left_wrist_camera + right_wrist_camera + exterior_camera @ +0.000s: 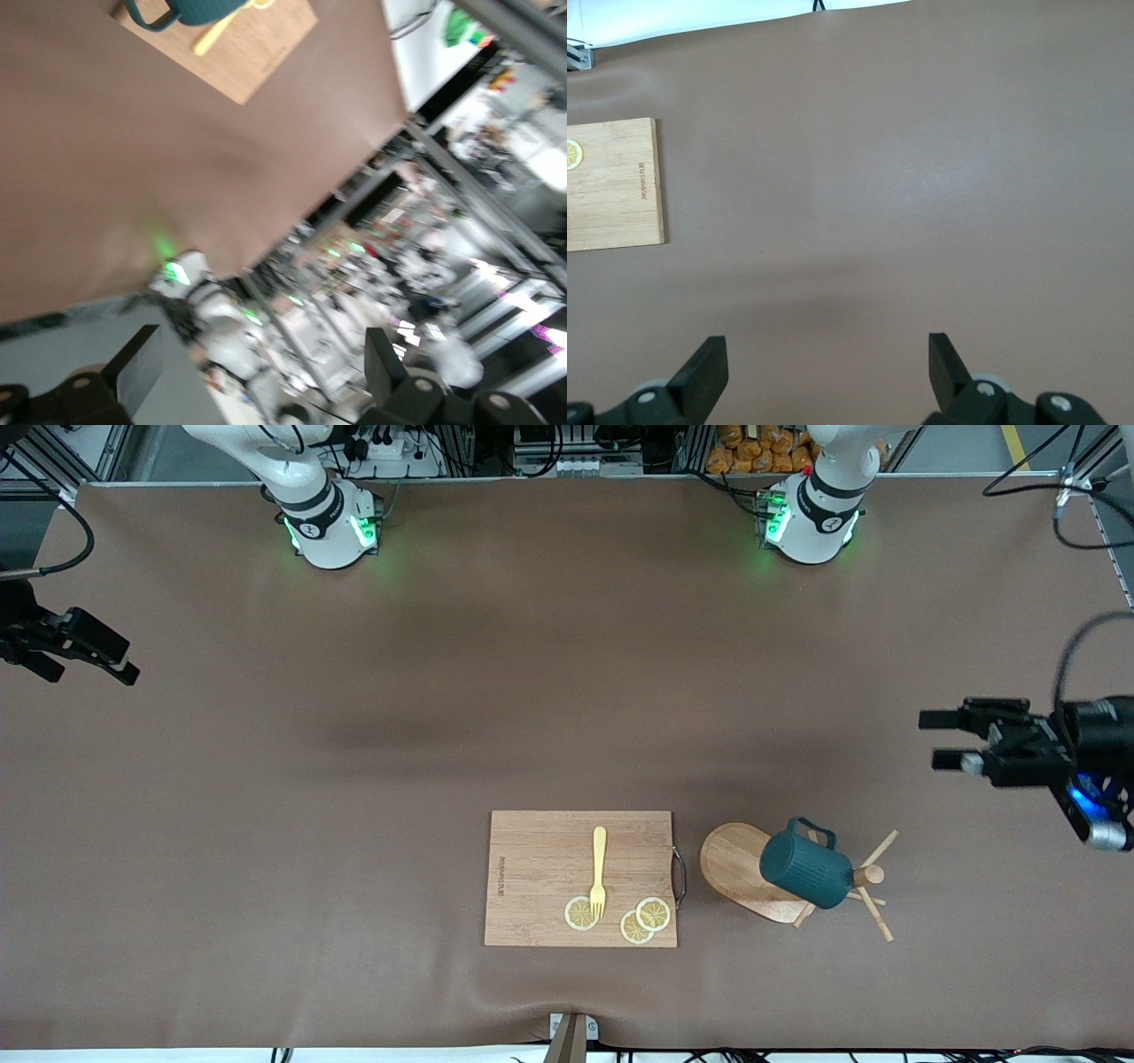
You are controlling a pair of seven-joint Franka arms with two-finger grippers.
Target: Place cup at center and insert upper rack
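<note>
The dark teal ribbed cup (802,865) sits on the wooden upper rack (735,864), against its post, with the oval base under it and the thin pegs sticking out beside it. The rack stands beside the cutting board, toward the left arm's end of the table. My left gripper (944,740) is open and empty, up in the air at the left arm's end of the table, apart from the cup. Its wrist view (257,367) catches the cup (190,9) at the edge. My right gripper (89,675) is open and empty over bare table (826,359) at the right arm's end.
A rectangular wooden cutting board (540,877) lies near the front edge, carrying a yellow fork (599,868) and three lemon slices (580,913). The board's corner shows in the right wrist view (611,186). A brown mat (443,691) covers the table.
</note>
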